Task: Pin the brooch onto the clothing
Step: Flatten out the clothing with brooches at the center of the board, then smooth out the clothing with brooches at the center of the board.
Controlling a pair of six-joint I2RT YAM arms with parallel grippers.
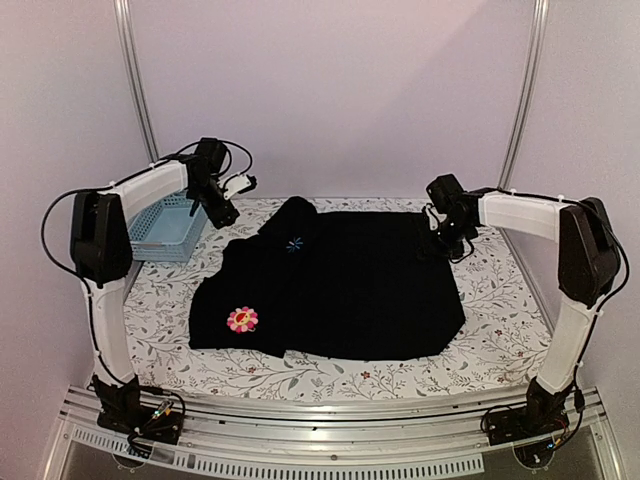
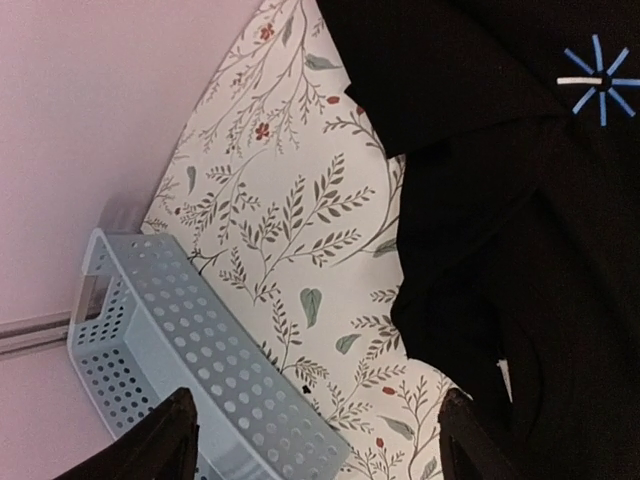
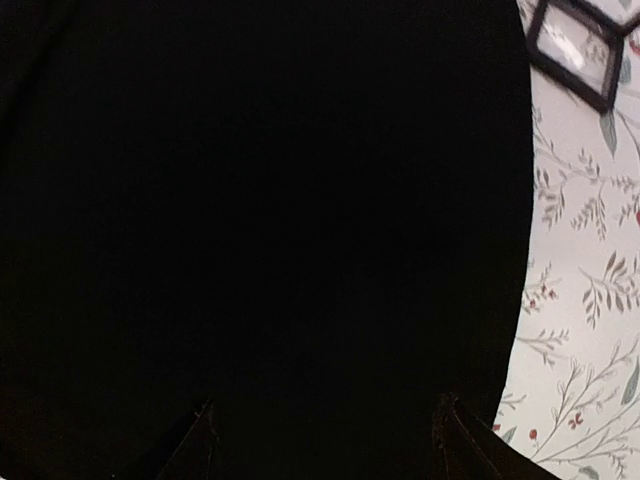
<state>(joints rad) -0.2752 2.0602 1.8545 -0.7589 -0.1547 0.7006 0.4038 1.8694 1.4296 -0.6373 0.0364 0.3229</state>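
Basket [image 1: 160,250], pale blue, stands left of clothing [image 1: 350,280]; brooch [image 1: 242,320] lies on clothing.

No legible text or numbers, light-blue star emblem [image 2: 598,80] on the black shirt [image 1: 360,290]

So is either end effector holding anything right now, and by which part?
Nothing held. Left end effector open by the basket, right end effector open over the shirt; brooch sits on the shirt, untouched.
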